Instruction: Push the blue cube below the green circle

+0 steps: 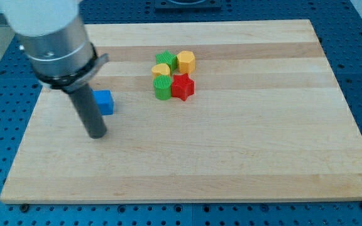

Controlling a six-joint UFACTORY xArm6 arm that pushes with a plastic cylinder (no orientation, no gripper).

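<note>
Blue cube [104, 102] sits on the desk [231, 163] toward the view's left, well apart from the cluster near the top-centre. My tip [97, 134] is moving just beside the cube, at its lower-left, w/ the rod partly covering the cube's left edge; can't tell if they touch. No fingers on this rig, just a bare rod, so nothing to open or close. Target spot is the bare wood under the green circle [162, 88], which touches the red star [182, 86] on its right; a yellow block [161, 70], a green block [165, 59] and a yellow hexagon-ish block [186, 61] crowd behind. Main risk, imo: the tip is low on the cube, so a push rightward would drive it up-right into the green circle and scatter the cluster. An off-centre contact could also spin the cube or let it slip off the rod.
</note>
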